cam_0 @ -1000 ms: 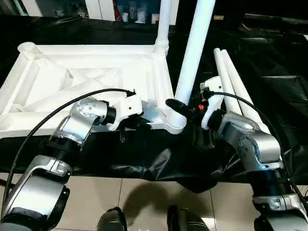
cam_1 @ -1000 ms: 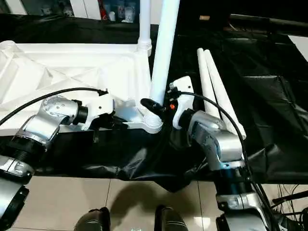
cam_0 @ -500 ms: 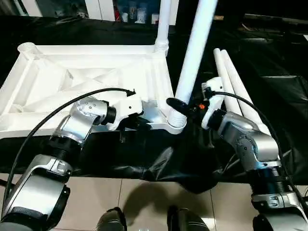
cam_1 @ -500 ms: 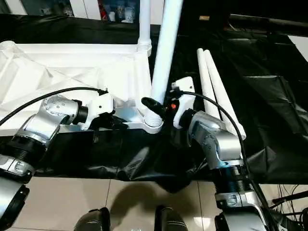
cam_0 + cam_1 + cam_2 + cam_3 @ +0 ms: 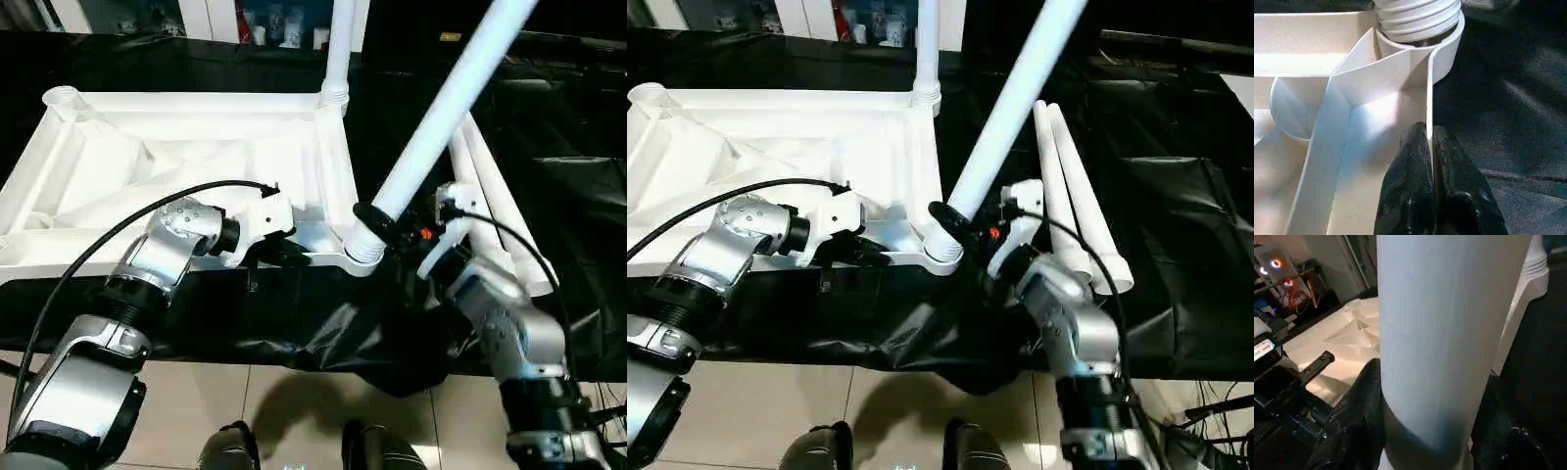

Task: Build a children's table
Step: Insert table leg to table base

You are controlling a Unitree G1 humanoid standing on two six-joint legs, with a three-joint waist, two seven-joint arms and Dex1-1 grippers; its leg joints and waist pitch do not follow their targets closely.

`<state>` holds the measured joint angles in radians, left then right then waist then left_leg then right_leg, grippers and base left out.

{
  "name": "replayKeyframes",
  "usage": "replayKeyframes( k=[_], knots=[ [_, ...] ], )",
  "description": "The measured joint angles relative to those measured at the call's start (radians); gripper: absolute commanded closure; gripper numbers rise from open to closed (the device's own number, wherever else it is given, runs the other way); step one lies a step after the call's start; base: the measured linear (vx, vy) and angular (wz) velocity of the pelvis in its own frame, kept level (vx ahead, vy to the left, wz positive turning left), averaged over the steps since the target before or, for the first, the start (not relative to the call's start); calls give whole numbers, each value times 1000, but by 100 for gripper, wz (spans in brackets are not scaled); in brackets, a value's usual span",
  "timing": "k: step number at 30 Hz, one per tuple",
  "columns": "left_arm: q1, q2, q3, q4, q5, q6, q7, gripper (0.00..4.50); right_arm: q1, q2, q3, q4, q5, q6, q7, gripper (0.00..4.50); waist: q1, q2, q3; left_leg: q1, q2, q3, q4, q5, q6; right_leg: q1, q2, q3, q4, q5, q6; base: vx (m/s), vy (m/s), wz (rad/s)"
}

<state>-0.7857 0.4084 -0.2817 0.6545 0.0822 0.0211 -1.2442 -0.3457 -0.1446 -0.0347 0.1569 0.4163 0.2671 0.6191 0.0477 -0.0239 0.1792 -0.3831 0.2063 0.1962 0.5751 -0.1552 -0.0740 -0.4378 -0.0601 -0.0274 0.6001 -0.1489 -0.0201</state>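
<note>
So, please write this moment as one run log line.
left gripper: pinching tabletop rim | right gripper: holding tilted leg in corner socket

**Both arms reach in, both grippers clamped**

The left gripper [image 5: 1429, 147] is pinched tight on a thin white wall, silver forearm angled inward. The right gripper [image 5: 377, 223] has its black fingers [image 5: 1359, 411] wrapped around a leaning white tube, wrist bent inward.

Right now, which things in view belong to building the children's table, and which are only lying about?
For the job:
- tabletop, upside down, its rim pinched by the left gripper
- tilted leg at the near corner socket, held by the right gripper
- upright leg in the far corner
- two spare legs lying beside the tabletop

Lying about:
- black sheet
- background shelf items
</note>
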Motion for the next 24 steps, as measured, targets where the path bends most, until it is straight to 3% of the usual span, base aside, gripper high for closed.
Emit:
replayKeyframes(
  k=[4,12,20,24],
  knots=[
    [-1,-2,-1,5,0,-2,0,450,36,8,19,-10,-36,-83,-1,264,-1,1,-1,0,0,0,-1,0,0,1,0,0,-2,0,0,0,0,0],
    [-2,-4,-1,10,1,-8,2,450,57,-2,46,-11,-75,-165,3,264,-2,2,-2,0,-1,0,-6,0,0,1,0,0,-5,0,0,0,0,0],
    [-3,-1,-2,18,1,-18,1,450,35,-41,69,7,-84,-157,35,264,-5,3,-3,0,-1,0,-7,0,0,2,0,0,-6,-1,2,0,0,0],
    [-3,8,-5,19,2,-20,-7,450,-16,-104,117,12,-127,-134,98,264,-12,-2,-6,1,-1,0,-8,0,0,2,0,0,-6,-3,6,0,0,0]
  ],
)
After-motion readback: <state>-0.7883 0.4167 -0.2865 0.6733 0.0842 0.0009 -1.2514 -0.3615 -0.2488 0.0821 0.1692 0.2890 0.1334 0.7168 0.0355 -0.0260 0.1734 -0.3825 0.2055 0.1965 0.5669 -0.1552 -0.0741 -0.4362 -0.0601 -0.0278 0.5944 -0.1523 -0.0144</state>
